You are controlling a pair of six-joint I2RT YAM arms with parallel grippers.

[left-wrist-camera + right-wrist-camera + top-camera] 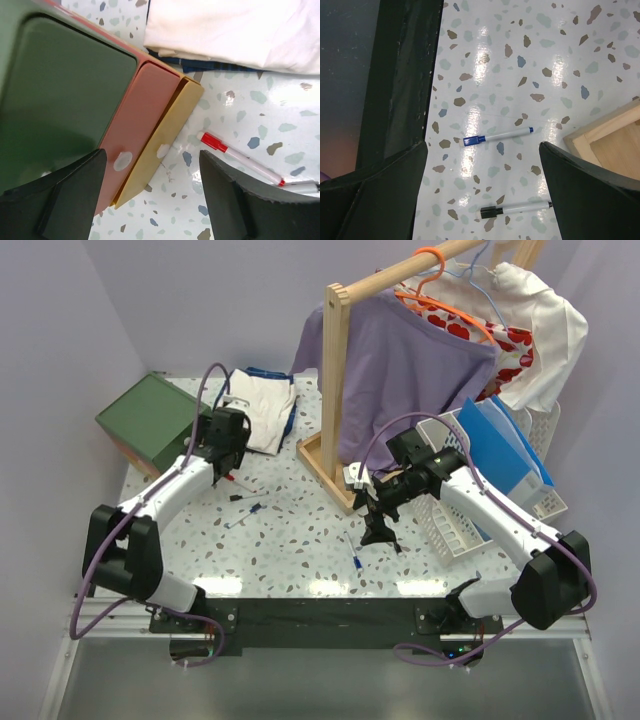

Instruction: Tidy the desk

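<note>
The desk (300, 540) is a glossy white terrazzo top with a black front rail (405, 75). My left gripper (221, 468) hangs open and empty by the corner of the green-topped drawer box (150, 420). In the left wrist view the box's pink and yellow drawer fronts (150, 125) lie between the left gripper's (152, 195) spread fingers. A red-capped marker (240, 157) lies just right of them. My right gripper (378, 532) is open and empty above the desk. A blue-capped marker (495, 136) and a black-capped marker (517, 207) lie between the right gripper's (482, 195) fingers.
Folded white clothes (262, 405) lie behind the left gripper. A wooden clothes rack (338, 390) with a purple shirt stands mid-desk, its base (612, 145) close to my right fingers. A white basket (470, 510) with a blue folder (500, 445) sits right. Two more markers (245, 508) lie left of centre.
</note>
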